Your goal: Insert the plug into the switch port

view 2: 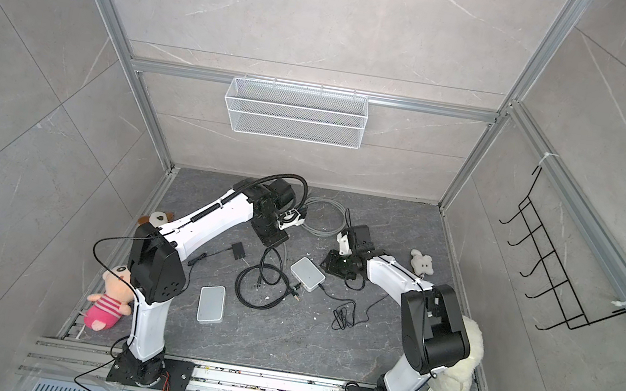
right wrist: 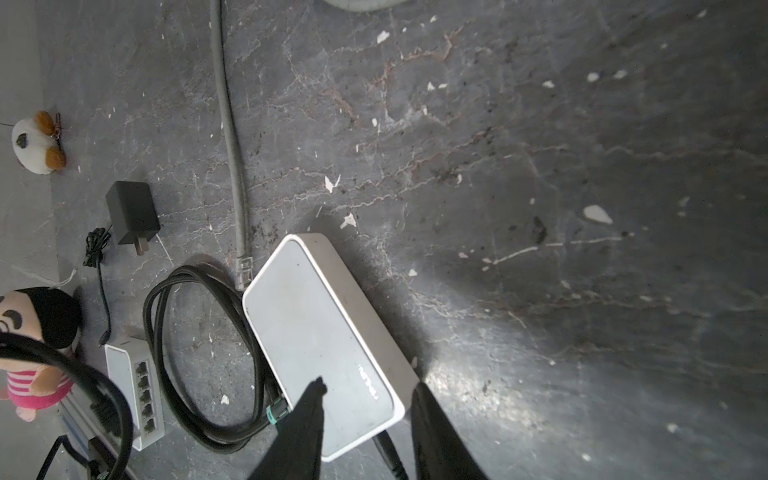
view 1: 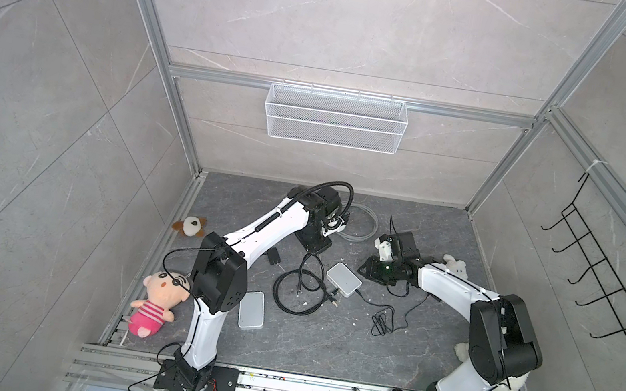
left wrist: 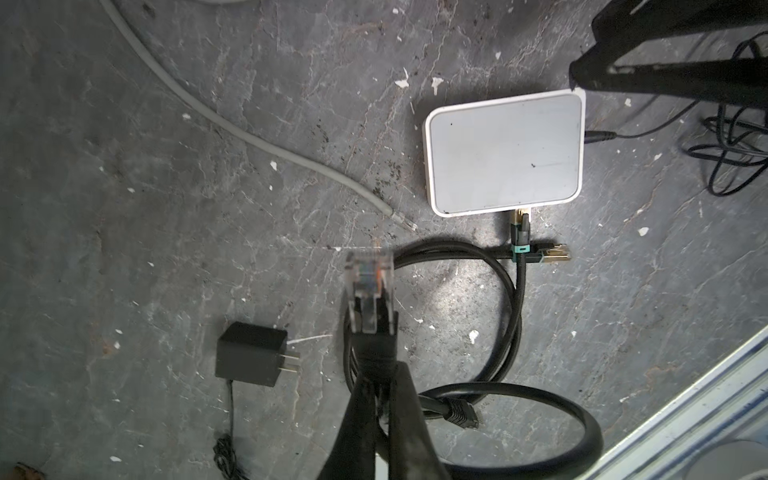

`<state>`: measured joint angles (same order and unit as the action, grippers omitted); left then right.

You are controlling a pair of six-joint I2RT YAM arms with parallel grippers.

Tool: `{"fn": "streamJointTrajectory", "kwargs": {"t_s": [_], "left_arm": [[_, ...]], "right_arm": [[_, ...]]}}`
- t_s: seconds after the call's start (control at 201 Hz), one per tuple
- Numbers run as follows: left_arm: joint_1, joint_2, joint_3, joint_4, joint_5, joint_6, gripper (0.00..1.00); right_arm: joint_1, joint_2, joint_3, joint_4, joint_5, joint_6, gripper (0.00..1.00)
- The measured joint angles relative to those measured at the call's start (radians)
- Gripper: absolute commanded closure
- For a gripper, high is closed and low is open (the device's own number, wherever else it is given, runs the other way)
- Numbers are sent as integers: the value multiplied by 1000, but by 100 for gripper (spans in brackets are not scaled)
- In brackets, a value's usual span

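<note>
The left tool (left wrist: 372, 330) is clenched on the clear plug (left wrist: 369, 274) — held off the tabletop (left wrist: 166, 208), apart from the white switch (left wrist: 503, 149). The right tool (right wrist: 368, 382) — jaws parted — hovers over that switch's end.

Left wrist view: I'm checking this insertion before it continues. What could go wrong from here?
The left gripper holds the clear plug by its rear, so it could tilt on contact. The right gripper is open over the switch, which might slide. The braided cable already plugged in crowds the ports.
</note>
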<state>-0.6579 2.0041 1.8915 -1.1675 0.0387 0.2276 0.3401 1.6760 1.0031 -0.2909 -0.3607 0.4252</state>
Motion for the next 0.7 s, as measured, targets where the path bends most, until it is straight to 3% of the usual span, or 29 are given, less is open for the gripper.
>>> {"fn": "streamJointTrajectory", "kwargs": {"t_s": [0.209, 0.438, 0.697], "left_arm": [[-42, -5, -148, -51, 68, -98, 95], [-71, -35, -332, 76, 148, -200, 95], [-71, 35, -343, 210, 135, -212, 95]], "right_arm": [[0, 17, 3, 0, 18, 0, 61], [1, 68, 10, 23, -33, -20, 61], [19, 100, 47, 64, -94, -86, 58]]}}
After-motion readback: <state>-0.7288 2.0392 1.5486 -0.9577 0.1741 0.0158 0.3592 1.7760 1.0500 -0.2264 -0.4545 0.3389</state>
